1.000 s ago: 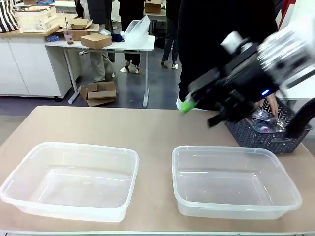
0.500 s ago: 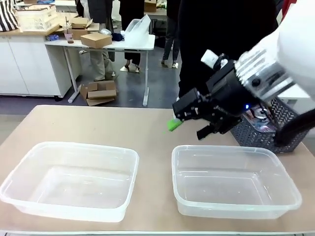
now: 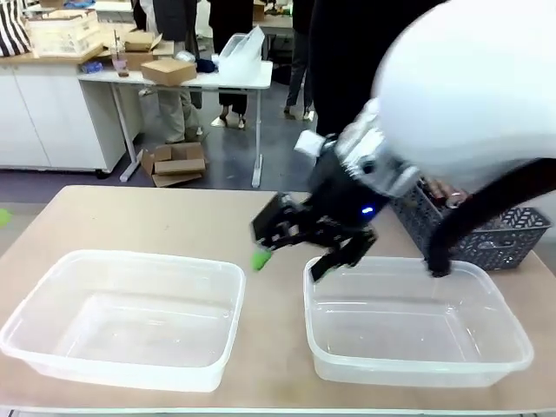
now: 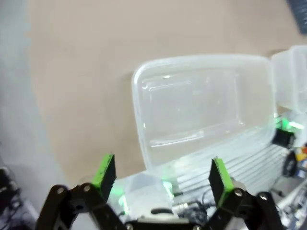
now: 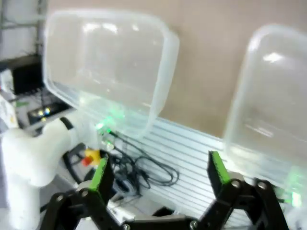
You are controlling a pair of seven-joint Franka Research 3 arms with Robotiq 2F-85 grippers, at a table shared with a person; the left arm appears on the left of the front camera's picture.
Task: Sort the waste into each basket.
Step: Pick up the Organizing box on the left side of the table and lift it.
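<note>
Right gripper (image 3: 291,262), jaws wide and empty, has swung off the dark lattice basket (image 3: 512,239) down to the gap between left tub (image 3: 130,258) and right tub (image 3: 417,372), both bare, so waste (image 3: 446,197) still sits unsorted in that basket, no pick made

No words, numbers or brand marks can be read. The cardboard boxes (image 3: 169,72) on the white table (image 3: 248,80), far beyond the right pincer (image 3: 291,265), show plain brown sides. The things in the dark basket (image 3: 512,234) just behind that pincer are too blurred to show any print.
</note>
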